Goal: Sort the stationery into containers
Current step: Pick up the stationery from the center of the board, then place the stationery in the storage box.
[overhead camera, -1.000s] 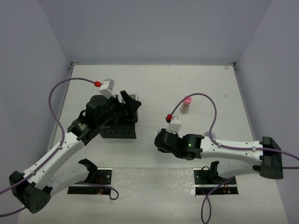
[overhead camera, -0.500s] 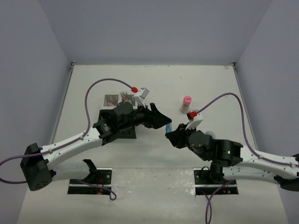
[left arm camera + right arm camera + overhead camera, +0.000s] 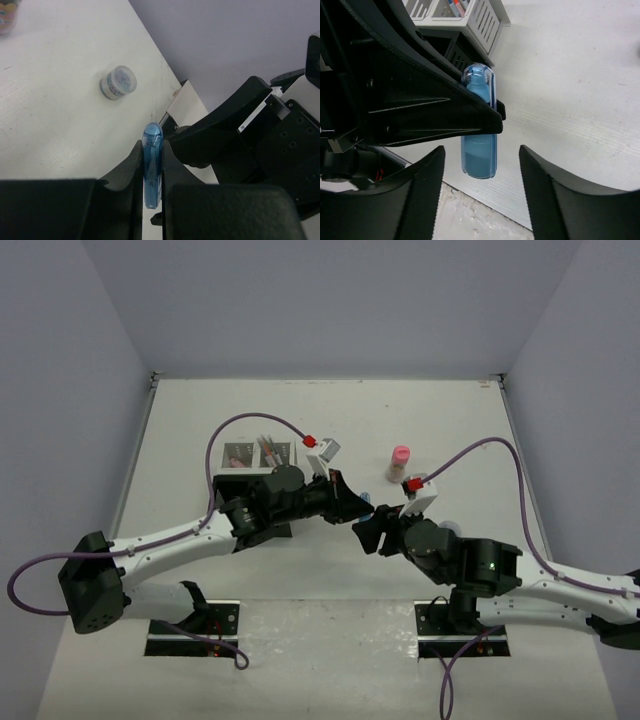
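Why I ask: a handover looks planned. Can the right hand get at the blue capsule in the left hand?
Probably yes: the right hand is open, facing the blue capsule, whose end juts free of the left hand, nothing between.

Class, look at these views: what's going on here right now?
The left end effector is shut on the blue capsule piece, holding it above the table. The right end effector faces it, open, its fingers on either side of the capsule without touching. It looks like a handover partly done. The organiser sits behind with pens in a mesh compartment; the pink-capped bottle and round tub are out on the table.
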`<control>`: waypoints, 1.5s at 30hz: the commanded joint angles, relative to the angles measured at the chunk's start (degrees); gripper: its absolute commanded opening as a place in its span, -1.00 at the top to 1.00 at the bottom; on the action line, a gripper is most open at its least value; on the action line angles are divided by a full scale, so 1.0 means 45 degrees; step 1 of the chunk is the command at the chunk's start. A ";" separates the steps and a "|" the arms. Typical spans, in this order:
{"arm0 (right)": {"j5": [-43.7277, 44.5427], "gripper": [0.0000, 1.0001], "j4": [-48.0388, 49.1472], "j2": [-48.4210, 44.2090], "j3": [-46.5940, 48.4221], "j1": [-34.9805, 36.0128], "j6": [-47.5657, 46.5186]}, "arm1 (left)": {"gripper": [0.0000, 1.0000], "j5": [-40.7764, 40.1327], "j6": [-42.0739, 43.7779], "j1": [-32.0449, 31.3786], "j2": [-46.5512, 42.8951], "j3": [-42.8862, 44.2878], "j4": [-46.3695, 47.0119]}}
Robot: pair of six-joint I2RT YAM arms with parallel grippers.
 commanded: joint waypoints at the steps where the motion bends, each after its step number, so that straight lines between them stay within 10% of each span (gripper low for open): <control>1: 0.0455 -0.92 0.0299 -0.0750 -0.0126 0.0061 0.0347 | 1.00 -0.4393 0.1172 -0.0035 -0.0680 0.1602 -0.3203; 6: 0.0659 -0.97 -0.1240 -0.2486 -0.0968 0.0061 0.1474 | 1.00 -1.2529 0.2730 0.1125 -0.1036 0.3266 -0.6688; 13: 0.0305 -0.98 -0.1944 -0.3992 -0.1623 0.0060 0.1674 | 1.00 -1.6651 0.2710 0.4522 -0.0940 0.2368 -0.5162; 26: 0.0145 -0.97 -0.2990 -0.4069 -0.1640 0.0061 0.2119 | 0.99 -1.5827 0.2108 0.6482 0.1120 0.1183 -0.3389; 37: 0.1179 -0.97 -0.6217 -0.3623 -0.0127 -0.0052 0.3922 | -0.84 -1.4093 0.1052 0.6477 0.0871 0.0486 -0.3845; 45: 0.0686 -0.97 -0.6798 -0.1440 0.0839 -0.1375 0.3941 | -1.00 -1.3000 0.3453 0.4383 -0.0605 0.2466 -0.4751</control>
